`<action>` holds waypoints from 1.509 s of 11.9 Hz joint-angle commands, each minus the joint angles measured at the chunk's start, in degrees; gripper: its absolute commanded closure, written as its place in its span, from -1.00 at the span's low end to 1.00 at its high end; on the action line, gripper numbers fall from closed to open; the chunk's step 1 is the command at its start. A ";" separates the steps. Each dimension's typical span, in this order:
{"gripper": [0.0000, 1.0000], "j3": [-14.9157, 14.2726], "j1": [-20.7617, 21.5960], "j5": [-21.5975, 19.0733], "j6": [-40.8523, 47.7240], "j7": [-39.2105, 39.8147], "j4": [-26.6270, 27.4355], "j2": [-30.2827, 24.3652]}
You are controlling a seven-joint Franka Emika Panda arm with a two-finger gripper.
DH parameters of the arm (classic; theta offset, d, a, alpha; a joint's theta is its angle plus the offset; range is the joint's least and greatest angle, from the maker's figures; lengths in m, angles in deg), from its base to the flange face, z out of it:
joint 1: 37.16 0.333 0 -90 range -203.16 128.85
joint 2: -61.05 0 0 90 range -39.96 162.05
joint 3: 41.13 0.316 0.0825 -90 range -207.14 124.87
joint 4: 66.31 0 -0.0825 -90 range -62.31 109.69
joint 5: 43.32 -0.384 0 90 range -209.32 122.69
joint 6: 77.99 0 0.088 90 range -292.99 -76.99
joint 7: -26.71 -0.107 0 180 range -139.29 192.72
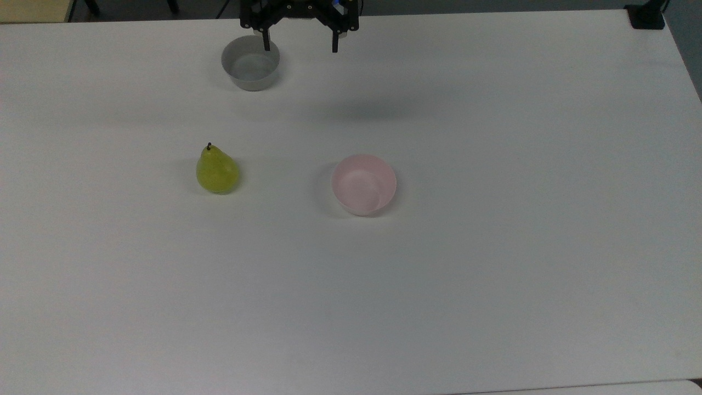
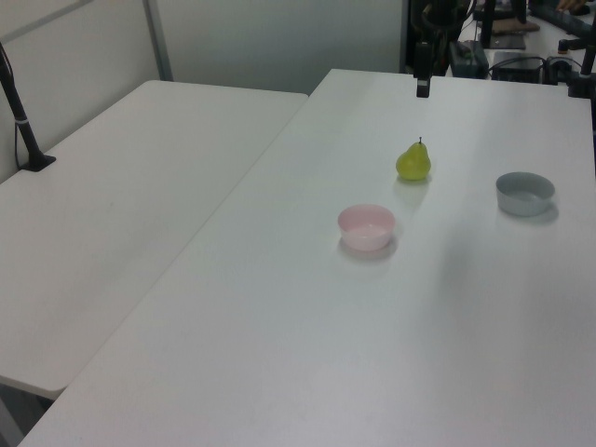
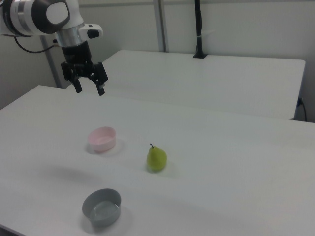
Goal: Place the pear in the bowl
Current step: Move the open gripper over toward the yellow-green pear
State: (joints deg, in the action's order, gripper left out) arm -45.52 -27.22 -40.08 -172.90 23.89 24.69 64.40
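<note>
The white desk (image 1: 493, 247) carries three things, all well apart from one another. My arm (image 3: 44, 17) hangs high above it, and my hand (image 3: 89, 88) is released: its two fingers stand spread with nothing between them, well clear of the desk surface. In the top view my hand (image 1: 300, 46) sits at the far edge, just beside the grey bowl (image 1: 250, 62).

The pink bowl (image 1: 364, 184) stands upright and holds nothing. In the right view the pink bowl (image 3: 102, 138) lies to the left of the pear (image 3: 157, 158); in the left view the pink bowl (image 2: 367, 226) lies nearer the camera than the pear (image 2: 413, 161).

The pear (image 1: 217, 170) rests on the bare desk, stem up, on the top view's left of the pink bowl.

Judged from this layout, no part of the task is done. I have yet to reach the pear, close on it, lift it, carry it across and set it in the pink bowl.
</note>
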 commanded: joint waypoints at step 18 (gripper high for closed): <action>-1.00 -1.06 -12.48 0.28 -0.71 17.41 0.59 -0.38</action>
State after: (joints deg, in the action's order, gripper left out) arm -46.54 -37.11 -39.71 -172.90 37.66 24.59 64.30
